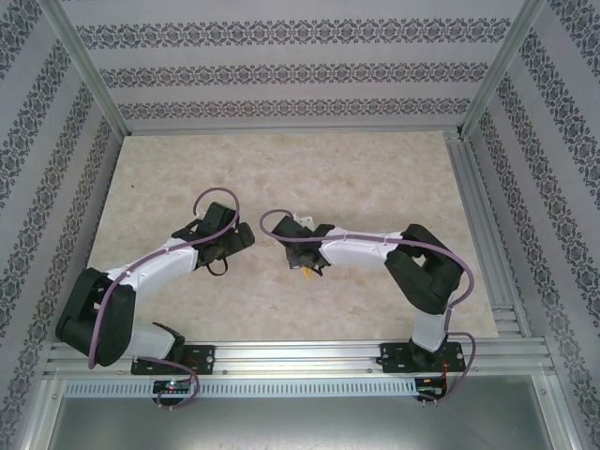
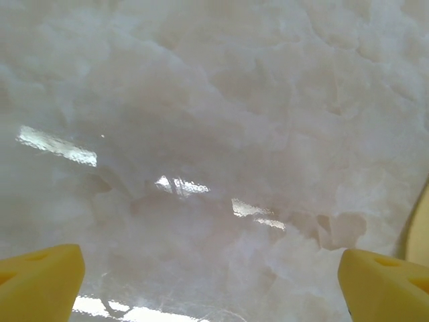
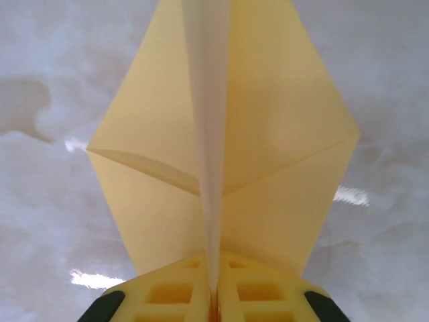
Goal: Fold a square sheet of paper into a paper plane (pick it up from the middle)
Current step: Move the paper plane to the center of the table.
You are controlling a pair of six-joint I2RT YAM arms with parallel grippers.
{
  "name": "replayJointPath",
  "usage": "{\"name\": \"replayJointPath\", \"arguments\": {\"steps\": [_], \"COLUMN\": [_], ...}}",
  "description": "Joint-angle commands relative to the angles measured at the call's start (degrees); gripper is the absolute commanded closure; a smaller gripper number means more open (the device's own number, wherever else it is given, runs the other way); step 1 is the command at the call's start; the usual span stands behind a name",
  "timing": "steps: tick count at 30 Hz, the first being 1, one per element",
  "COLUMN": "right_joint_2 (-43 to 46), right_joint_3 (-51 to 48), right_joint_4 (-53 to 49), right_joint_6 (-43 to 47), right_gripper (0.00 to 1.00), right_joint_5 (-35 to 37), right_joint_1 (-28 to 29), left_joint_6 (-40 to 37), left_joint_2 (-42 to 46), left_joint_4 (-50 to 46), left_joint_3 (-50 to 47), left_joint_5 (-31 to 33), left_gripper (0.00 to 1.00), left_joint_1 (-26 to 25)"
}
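Right fingers: bottom centre of wrist view, clamped together on centre crease of paper plane.
Form of paper plane: yellow-orange kite, wings spread, tip past upper edge.
Left fingers: lower corners of wrist view, wide apart, empty.
Desk: pale, marbled, glossy.

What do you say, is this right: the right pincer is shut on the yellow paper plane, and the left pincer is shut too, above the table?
Not quite. The left pincer is open: the left wrist view shows its yellow fingers wide apart above the table. The rest holds: the right pincer is shut on the paper plane.
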State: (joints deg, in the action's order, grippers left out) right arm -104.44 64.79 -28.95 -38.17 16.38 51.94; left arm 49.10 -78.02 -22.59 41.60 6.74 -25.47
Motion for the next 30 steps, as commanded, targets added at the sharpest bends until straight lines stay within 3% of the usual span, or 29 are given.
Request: {"name": "replayJointPath", "arguments": {"steps": [1, 14, 30], "right_joint_2": [4.1, -7.4, -16.1], "right_joint_3": [1.7, 12.9, 19.0], "right_joint_4": [-0.4, 3.4, -0.6], "right_joint_6": [2.9, 15.2, 13.2], "right_gripper": [0.90, 0.92, 0.80], "right_joint_5": [1.2, -5.3, -7.2], "right_joint_1": [-3.4, -16.8, -17.5], "left_joint_6": [-2.0, -4.6, -5.7], "left_joint_2": [2.3, 4.8, 5.1], "left_joint_4": [-2.9, -5.7, -8.6], "left_joint_3": [1.9, 2.9, 5.5], "left_joint_5": [2.0, 4.0, 6.4], "left_gripper": [0.00, 0.00, 0.00], "left_joint_1": [0.9, 1.3, 1.3]}}
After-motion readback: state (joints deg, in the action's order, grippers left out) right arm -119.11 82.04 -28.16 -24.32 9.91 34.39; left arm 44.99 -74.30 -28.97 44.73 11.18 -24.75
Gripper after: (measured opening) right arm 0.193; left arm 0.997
